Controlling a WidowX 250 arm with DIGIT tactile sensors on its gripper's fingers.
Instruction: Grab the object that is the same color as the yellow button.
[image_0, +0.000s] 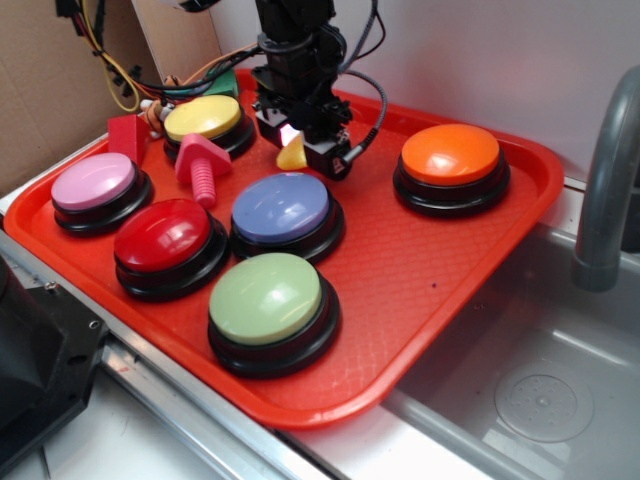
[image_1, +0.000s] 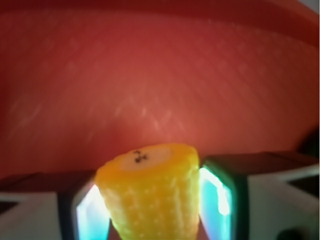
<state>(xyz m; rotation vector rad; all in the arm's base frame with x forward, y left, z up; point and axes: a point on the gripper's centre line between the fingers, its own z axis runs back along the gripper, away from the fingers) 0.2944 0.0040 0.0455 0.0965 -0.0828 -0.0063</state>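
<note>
The object, a small yellow toy corn cob (image_0: 292, 156), stands on the red tray (image_0: 450, 270) just right of the yellow button (image_0: 205, 118). My gripper (image_0: 296, 148) reaches down over it from the back of the tray. In the wrist view the corn cob (image_1: 150, 195) fills the space between my two fingers, its flat end facing the camera, and both glowing pads (image_1: 217, 192) press against its ribbed sides. My gripper (image_1: 152, 207) is shut on it. Whether the cob is off the tray I cannot tell.
Round dome buttons crowd the tray: orange (image_0: 450, 155), blue (image_0: 282, 207), red (image_0: 163, 235), light green (image_0: 265, 298) and pink (image_0: 94, 181). A pink screw toy (image_0: 203, 163) and a red block (image_0: 127, 135) lie near the yellow button. A sink (image_0: 530, 390) and faucet (image_0: 605, 190) are on the right.
</note>
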